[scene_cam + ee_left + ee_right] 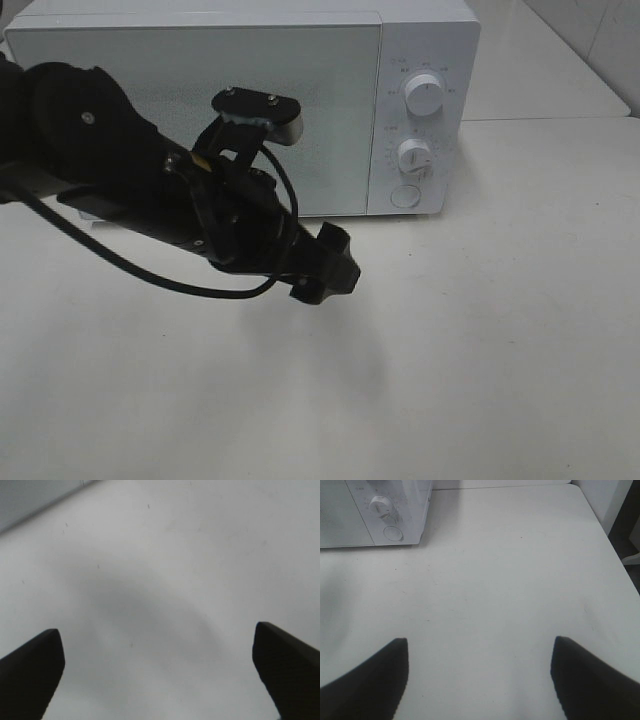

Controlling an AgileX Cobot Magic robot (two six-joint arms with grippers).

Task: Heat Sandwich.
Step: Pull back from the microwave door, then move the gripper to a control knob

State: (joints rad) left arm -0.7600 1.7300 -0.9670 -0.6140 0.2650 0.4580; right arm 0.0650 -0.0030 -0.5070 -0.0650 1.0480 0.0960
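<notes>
The sandwich is out of view in every frame. A white microwave [200, 100] stands at the back of the table with its door shut; one corner of it [350, 515] also shows in the right wrist view. My left arm reaches across in front of the door, and my left gripper [325, 265] hangs over bare table just before the microwave. Its wrist view shows that left gripper [157, 665] open, with only tabletop between the dark fingers [30, 665]. My right gripper [480, 675] is open too, over bare table to the right of the microwave, holding nothing.
On the microwave's right panel sit two round knobs [424, 97] [414, 156] above a round button [405, 196]. A black cable [150, 275] loops under the left arm. The white table [480, 350] ends at an edge on the far right [620, 555].
</notes>
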